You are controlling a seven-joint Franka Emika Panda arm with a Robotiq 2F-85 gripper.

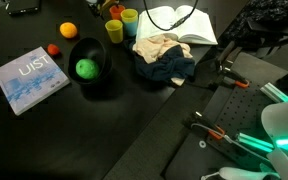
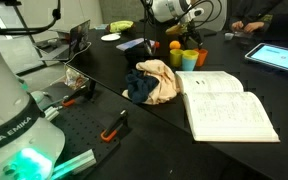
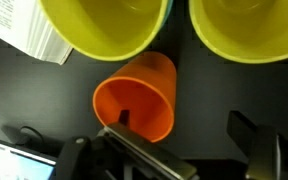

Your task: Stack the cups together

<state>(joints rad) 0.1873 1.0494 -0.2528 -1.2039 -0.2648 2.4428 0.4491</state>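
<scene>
Cups (image 1: 115,29) clustered beside open book (image 1: 184,28), cloth heap (image 1: 164,58) before book, ball (image 1: 86,68) in bowl (image 1: 96,47), booklet (image 1: 29,80) alongside.

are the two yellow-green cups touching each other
Apart. The wrist view shows a dark strip of table between the rims of the upper-left yellow-green cup and the upper-right yellow-green cup.

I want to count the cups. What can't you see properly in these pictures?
- Wrist view: both yellow-green cups are cut off by the top edge.
- Wrist view: the orange cup has its lower edge hidden behind the gripper.
- Exterior view: the open book has writing too small to read.
</scene>
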